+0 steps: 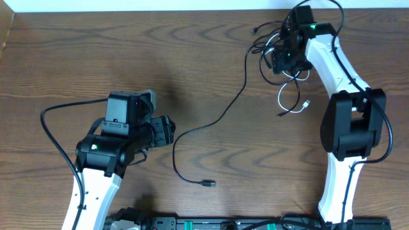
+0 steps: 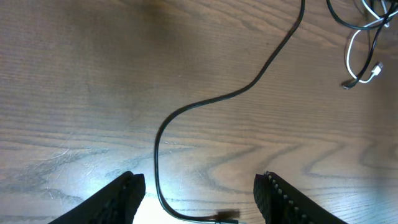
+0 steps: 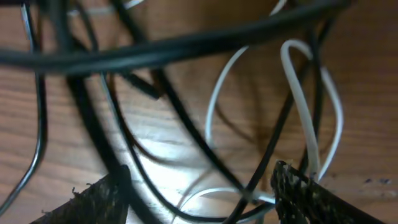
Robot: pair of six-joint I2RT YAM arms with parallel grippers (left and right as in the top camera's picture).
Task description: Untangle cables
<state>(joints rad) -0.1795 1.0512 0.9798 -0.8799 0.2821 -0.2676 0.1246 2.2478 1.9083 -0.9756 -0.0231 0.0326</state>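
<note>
**Inspector A:** Left side, please.

**Inspector B:** The left gripper [image 2: 199, 182] is spread wide and holds nothing. It sits low over the wooden surface [image 1: 96, 51], at the near left.

**A:** Any cable near it?

**B:** One long black cable [image 1: 225, 112]. It leaves the far-right tangle [image 1: 271, 39], runs diagonally across the surface, curves round and ends in a plug [image 1: 208, 183] lying flat near the front edge. In the left wrist view, its curve passes through the gap between the fingers [image 2: 127, 193]. It touches neither.

**A:** Right side?

**B:** The right gripper [image 3: 200, 173] is down over the tangle at the far right. Its fingers are parted, not pressed on anything. Several black strands and the white cable [image 3: 297, 87] cross the gap between them. The view is close and blurred, so I cannot tell whether either finger touches a strand.

**A:** Where does the white one lie overall?

**B:** A loop of it trails out of the tangle on the near side, with its small plug end resting on the surface.
</note>
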